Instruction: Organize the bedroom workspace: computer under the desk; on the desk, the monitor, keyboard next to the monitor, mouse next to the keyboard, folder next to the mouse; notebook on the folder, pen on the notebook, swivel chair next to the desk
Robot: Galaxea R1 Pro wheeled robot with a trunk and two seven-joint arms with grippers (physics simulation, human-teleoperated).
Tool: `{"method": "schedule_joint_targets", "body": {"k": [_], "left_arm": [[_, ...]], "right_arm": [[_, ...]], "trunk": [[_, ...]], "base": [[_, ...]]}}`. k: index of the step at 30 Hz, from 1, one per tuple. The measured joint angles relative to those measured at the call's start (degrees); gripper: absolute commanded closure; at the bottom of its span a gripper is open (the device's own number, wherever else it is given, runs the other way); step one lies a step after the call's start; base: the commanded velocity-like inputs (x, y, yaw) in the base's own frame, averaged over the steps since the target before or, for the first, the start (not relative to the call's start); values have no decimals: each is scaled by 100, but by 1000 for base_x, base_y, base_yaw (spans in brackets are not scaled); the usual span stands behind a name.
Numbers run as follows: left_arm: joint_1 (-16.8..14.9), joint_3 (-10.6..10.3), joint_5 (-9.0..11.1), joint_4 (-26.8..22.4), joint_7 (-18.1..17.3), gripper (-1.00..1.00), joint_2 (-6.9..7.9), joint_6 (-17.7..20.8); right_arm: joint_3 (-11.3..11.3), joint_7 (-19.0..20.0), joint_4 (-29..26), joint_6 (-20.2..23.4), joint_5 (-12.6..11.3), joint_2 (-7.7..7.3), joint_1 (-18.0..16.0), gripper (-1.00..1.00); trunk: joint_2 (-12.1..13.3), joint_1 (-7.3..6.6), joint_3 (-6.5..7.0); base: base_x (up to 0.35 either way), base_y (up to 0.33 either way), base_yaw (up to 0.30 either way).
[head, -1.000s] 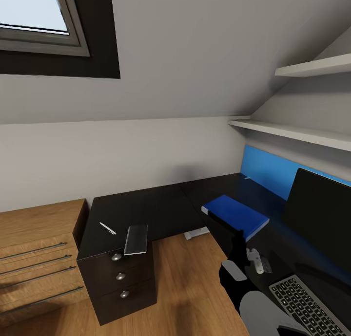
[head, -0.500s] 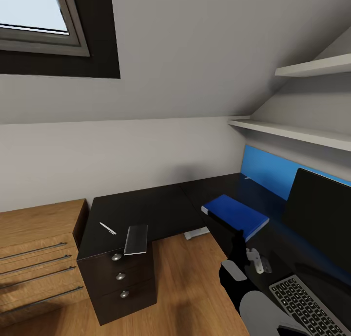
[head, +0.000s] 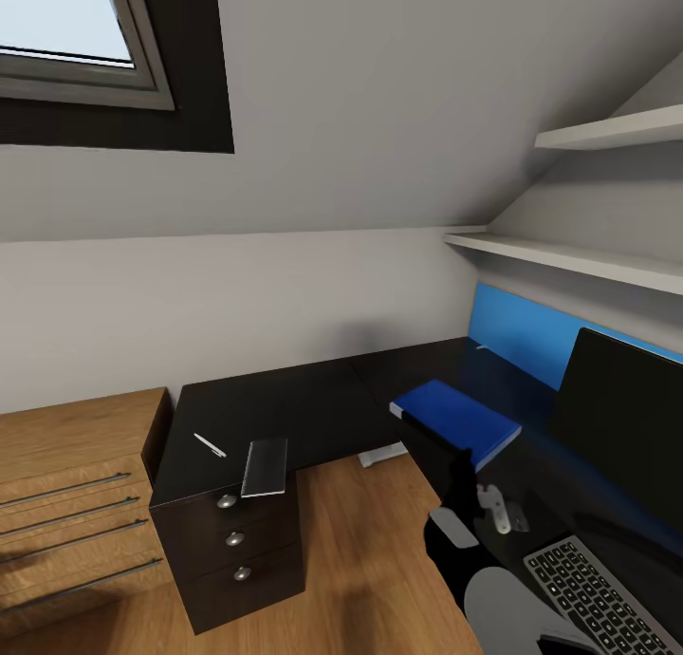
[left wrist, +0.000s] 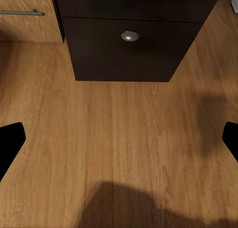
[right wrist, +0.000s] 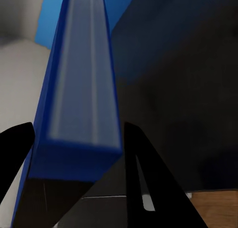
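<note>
The black-topped desk [head: 313, 403] wraps round the corner in the head view. At its right part the blue folder [head: 462, 418] is held tilted above the desk top. My right gripper [right wrist: 78, 134] is shut on the folder's [right wrist: 82, 89] white-edged side, a black finger on each face. Further right are the monitor [head: 626, 418] and the keyboard [head: 588, 593]. A small white object [head: 493, 508] beside the keyboard is part of my right gripper. The white pen [head: 210, 444] and the grey notebook [head: 265, 466] rest on the left wing. My left gripper [left wrist: 119, 136] hangs open over the floor.
A light wooden drawer unit [head: 71, 503] stands left of the desk's black drawers [head: 237, 551]. White shelves [head: 569, 256] run above the blue back panel [head: 526, 337]. Wooden floor [left wrist: 119, 148] lies in front of the drawers [left wrist: 130, 36].
The folder and my right arm have shifted very slightly to the left. Everything else stays put.
</note>
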Motion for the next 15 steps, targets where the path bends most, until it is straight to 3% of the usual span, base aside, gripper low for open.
{"method": "schedule_joint_targets", "body": {"k": [15], "left_arm": [[1, 4, 0, 0, 0, -100, -2, 0]], "right_arm": [[9, -19, 183, 102, 19, -22, 0, 100]], "trunk": [[0, 0, 0]], "base": [[0, 0, 0]]}}
